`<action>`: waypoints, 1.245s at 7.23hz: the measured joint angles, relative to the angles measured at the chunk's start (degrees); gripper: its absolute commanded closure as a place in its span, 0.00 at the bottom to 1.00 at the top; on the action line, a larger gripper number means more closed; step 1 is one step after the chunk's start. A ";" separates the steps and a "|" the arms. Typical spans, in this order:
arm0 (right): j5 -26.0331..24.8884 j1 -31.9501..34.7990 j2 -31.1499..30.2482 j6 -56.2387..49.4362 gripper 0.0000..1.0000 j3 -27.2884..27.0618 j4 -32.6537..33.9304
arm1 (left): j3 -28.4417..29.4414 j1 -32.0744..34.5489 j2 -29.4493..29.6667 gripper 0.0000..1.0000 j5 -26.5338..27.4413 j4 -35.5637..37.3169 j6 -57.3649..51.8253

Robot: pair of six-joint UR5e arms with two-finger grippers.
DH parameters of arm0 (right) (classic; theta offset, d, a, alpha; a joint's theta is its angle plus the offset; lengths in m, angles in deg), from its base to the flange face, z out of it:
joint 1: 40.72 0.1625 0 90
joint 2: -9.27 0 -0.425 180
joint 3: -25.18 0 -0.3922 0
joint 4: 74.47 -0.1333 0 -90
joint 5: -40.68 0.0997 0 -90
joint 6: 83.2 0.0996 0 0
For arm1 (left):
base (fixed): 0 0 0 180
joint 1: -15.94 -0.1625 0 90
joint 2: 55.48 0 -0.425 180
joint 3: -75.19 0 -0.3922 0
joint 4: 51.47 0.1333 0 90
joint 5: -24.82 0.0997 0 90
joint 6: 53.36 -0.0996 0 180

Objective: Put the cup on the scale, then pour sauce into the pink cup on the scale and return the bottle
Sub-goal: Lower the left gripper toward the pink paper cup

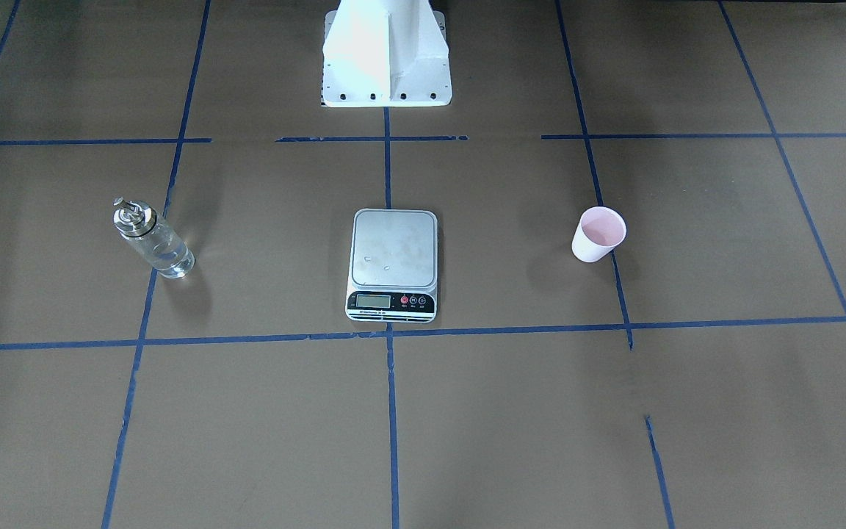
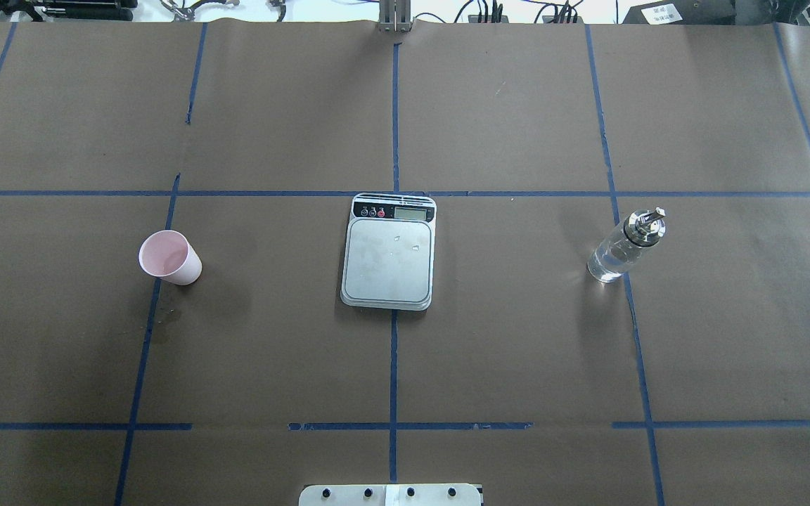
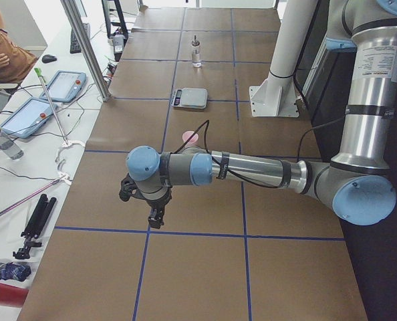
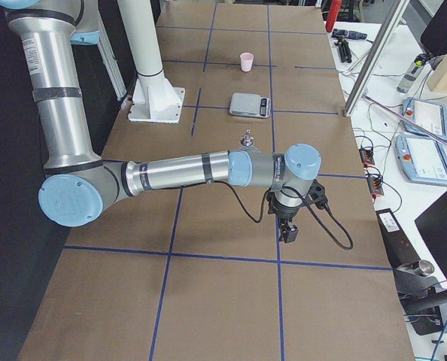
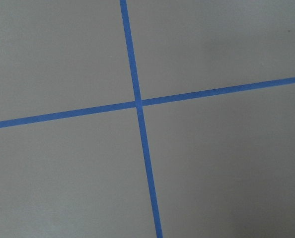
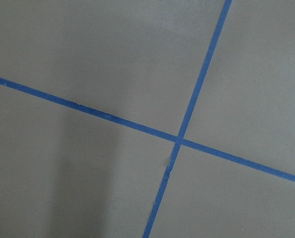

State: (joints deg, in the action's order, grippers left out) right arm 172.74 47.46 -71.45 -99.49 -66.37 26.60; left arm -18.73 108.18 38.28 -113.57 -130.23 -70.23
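The pink cup stands upright on the brown table, well to the left of the scale in the overhead view. Nothing is on the scale's silver platform. The glass bottle stands upright to the right of the scale, with clear sauce in its lower part. My left gripper hangs above the table's left end, short of the cup. At the other end hovers my right gripper, short of the bottle. I cannot tell whether either is open or shut.
Blue tape lines divide the table into squares. The white robot pedestal stands at the table's robot side. Side benches hold tablets and cables, with metal posts at the edge. A seated person shows at the far left bench.
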 measured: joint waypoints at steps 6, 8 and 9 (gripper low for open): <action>4.23 -0.20 -1.91 1.52 0.00 -0.83 -0.54 | -2.56 0.96 -0.01 0.00 3.25 -0.01 -3.82; 5.09 -0.58 -6.13 1.49 0.00 -2.65 -7.42 | -2.90 0.59 -0.14 0.00 2.99 -4.38 -4.02; 5.94 -1.16 -8.25 1.92 0.00 -2.76 -12.25 | -2.98 0.39 -0.19 0.00 2.72 -5.40 -4.05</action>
State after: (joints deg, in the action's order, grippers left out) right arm 178.69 46.30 -79.70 -97.57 -69.14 14.35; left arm -21.71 108.57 38.08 -110.85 -135.63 -74.27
